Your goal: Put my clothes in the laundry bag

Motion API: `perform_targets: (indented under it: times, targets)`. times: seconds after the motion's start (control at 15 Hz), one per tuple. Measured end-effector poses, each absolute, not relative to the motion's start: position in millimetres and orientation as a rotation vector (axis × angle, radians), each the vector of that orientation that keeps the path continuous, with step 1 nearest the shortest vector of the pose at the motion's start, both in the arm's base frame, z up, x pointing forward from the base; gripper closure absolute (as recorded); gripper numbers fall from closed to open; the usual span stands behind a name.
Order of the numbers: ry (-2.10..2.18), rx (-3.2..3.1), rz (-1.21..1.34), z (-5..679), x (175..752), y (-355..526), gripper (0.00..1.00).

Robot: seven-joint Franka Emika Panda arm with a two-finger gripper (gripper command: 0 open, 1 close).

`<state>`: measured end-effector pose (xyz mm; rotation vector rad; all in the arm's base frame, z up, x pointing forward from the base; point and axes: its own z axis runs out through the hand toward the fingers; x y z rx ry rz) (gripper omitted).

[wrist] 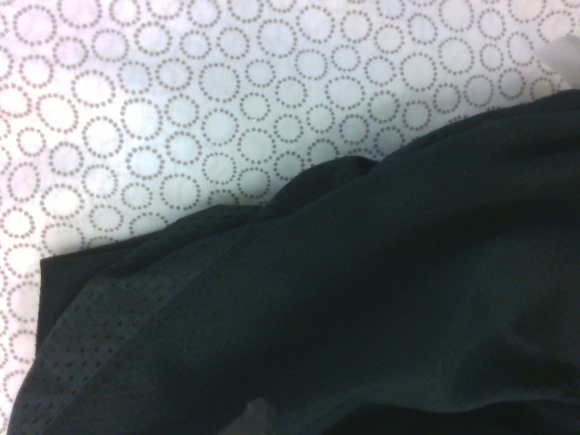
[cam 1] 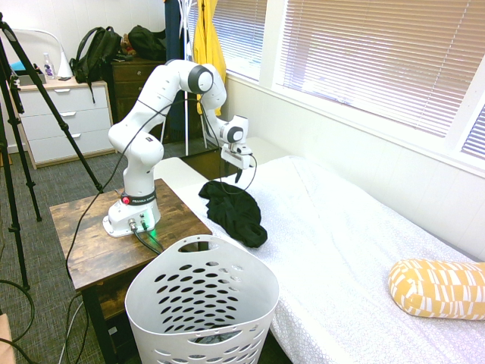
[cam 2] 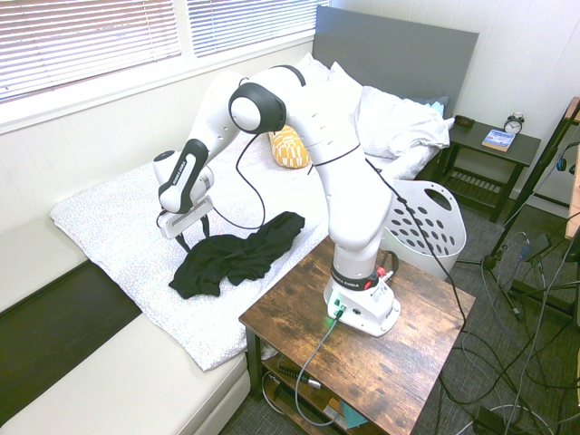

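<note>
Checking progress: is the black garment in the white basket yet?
No, the black garment lies crumpled on the bed, apart from the white basket.

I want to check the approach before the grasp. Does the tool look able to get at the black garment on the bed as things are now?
Probably yes. The tool hangs just above one end of the black garment, which lies spread on the bed cover with nothing on top of it.

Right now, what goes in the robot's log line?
stage: reaching | jaws: open above crumpled black fabric garment on bed | white holed plastic basket: no garment in yet
</note>
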<state>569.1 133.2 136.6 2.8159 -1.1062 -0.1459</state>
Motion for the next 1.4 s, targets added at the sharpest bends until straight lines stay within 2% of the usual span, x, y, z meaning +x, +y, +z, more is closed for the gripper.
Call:
perform_targets:
  times: [0.53,0.6,1.4]
  targets:
    - [-1.120,2.667,-0.233,83.1,593.6,142.3,0.00]
    - [-1.115,2.649,-0.257,78.9,595.0,142.0,1.00]
    - [-1.109,2.601,-0.321,62.9,589.3,134.2,1.00]
